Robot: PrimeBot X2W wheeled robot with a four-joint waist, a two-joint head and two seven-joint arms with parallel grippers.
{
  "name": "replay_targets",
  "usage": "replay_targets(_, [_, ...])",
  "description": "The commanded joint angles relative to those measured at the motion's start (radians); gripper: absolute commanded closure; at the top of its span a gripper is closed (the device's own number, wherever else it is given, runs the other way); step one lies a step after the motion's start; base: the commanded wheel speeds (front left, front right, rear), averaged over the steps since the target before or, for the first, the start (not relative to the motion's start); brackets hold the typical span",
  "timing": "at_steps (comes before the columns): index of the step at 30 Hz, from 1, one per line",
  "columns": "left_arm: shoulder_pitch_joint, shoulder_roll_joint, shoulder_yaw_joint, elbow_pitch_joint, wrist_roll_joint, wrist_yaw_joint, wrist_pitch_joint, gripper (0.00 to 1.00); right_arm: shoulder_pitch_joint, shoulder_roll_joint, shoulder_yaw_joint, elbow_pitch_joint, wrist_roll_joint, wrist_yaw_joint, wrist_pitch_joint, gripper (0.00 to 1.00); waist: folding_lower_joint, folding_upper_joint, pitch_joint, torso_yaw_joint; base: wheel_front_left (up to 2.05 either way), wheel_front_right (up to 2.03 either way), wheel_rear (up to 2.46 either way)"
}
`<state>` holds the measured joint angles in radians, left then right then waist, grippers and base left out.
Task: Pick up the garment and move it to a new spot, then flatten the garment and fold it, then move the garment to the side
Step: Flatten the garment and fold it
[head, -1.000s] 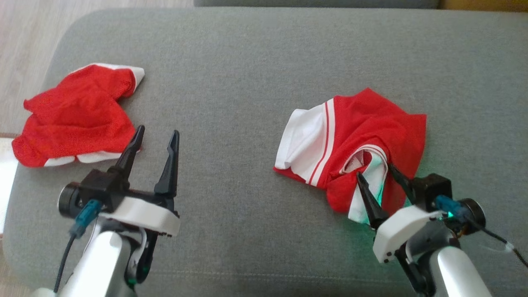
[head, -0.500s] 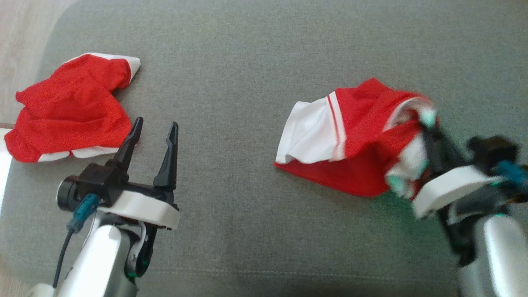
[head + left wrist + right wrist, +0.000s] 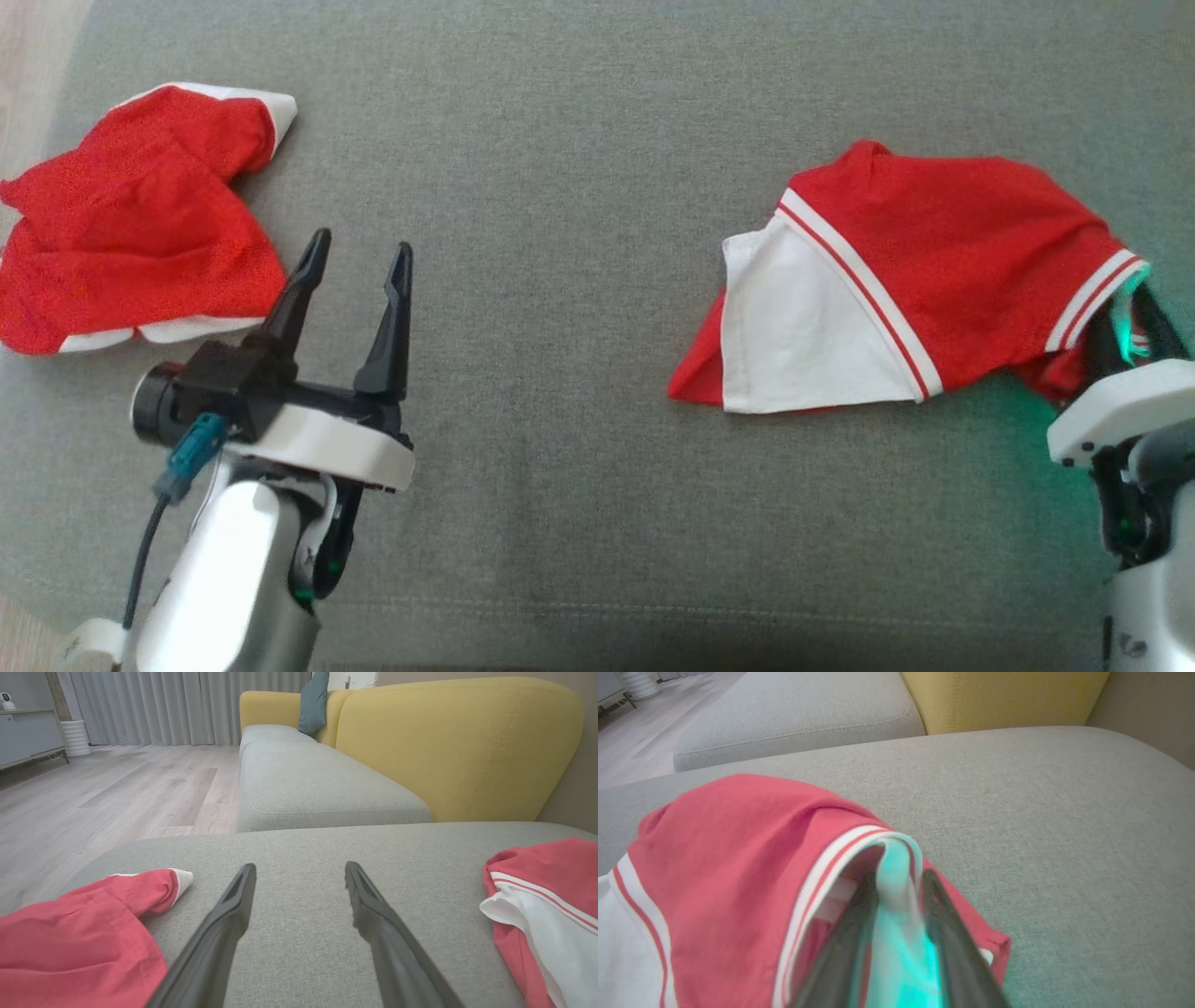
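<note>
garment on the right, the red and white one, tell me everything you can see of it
The garment is thin red cloth with a white panel and red-and-white stripe trim. It lies rumpled, partly spread on the grey sofa cushion, with the white panel toward the robot's left. Its striped edge at the other end is raised and pinched in the right gripper, tinted green by a light there.

Head camera looks down on the grey cushion [image 3: 579, 140]; wrist cameras skim it low, facing the yellow backrest [image 3: 458, 742].
</note>
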<state>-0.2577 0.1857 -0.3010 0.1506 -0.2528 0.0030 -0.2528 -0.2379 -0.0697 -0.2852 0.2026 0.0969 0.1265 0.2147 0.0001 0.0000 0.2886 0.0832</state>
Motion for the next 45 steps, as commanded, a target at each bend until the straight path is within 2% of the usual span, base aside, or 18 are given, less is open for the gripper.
replay_targets(1, [-0.036, 0.016, 0.052, -0.033, 0.014, -0.002, -0.009, 0.00, -0.029, -0.006, 0.021, -0.034, 0.002, 0.004, -0.029, 0.00, -0.0001, 0.0000, 0.000, -0.002, 0.00, 0.00, 0.00])
replay_targets(8, [-0.015, 0.006, 0.070, -0.034, 0.027, -0.006, -0.009, 0.00, 0.071, -0.004, 0.057, -0.138, -0.028, 0.004, -0.127, 0.00, -0.0001, 0.0000, -0.027, -0.015, 0.00, 0.00, 0.00])
replay_targets(15, [0.015, 0.001, 0.087, -0.042, 0.037, -0.001, -0.009, 0.00, 0.177, 0.006, 0.100, -0.299, -0.038, 0.004, -0.142, 0.00, -0.0001, 0.0000, -0.062, -0.025, 0.00, 0.00, 0.00])
replay_targets(21, [0.058, 0.001, 0.094, -0.046, 0.047, 0.005, -0.009, 0.00, 0.218, 0.016, 0.236, -0.410, -0.022, 0.004, -0.141, 0.00, -0.0001, 0.0000, -0.110, -0.030, 0.00, 0.00, 0.00])
replay_targets(25, [0.082, 0.004, 0.091, -0.047, 0.053, 0.011, -0.009, 0.00, 0.234, 0.018, 0.285, -0.414, -0.012, 0.004, -0.131, 0.00, -0.0001, 0.0000, -0.137, -0.027, 0.00, 0.00, 0.00])
replay_targets(37, [0.093, 0.009, 0.084, -0.054, 0.052, 0.020, -0.009, 0.00, 0.244, 0.019, 0.302, -0.406, -0.010, 0.004, -0.107, 0.00, -0.0001, 0.0000, -0.137, -0.028, 0.00, 0.00, 0.00])
replay_targets(40, [0.088, 0.010, 0.082, -0.057, 0.052, 0.021, -0.009, 0.00, 0.235, -0.002, 0.356, -0.381, -0.013, 0.004, -0.067, 0.00, -0.0001, 0.0000, -0.125, -0.028, 0.00, 0.00, 0.00])
replay_targets(45, [0.063, 0.006, 0.072, -0.062, 0.054, 0.018, -0.009, 0.00, 0.199, -0.078, 0.499, -0.297, 0.011, 0.004, 0.031, 0.00, -0.0001, 0.0000, -0.082, -0.016, 0.00, 0.00, 0.00])
